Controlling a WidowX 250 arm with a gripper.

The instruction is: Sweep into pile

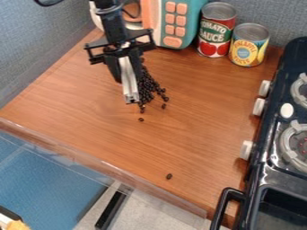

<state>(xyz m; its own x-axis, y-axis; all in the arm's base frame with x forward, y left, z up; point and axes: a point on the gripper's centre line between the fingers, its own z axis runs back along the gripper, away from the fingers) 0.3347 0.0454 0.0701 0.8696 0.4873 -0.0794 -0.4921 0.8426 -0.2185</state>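
Note:
The black gripper [124, 67] hangs over the upper left part of the wooden counter, its fingers shut on a narrow silver-grey sweeping tool [130, 85]. That tool points down toward the surface, its lower end beside the dark beans [148, 85]. The beans lie heaped along its right side, partly hidden behind the tool and gripper. Stray beans lie just below the heap, one of them a loose bean [141, 120]. Far from the others, a single bean [169, 176] rests near the counter's front edge.
A teal and orange toy appliance [174, 22], a tomato sauce can [216, 30] and a yellow can [248, 45] stand along the back. The black stove [273, 134] borders the right side. A clear strip [108, 168] runs along the front edge.

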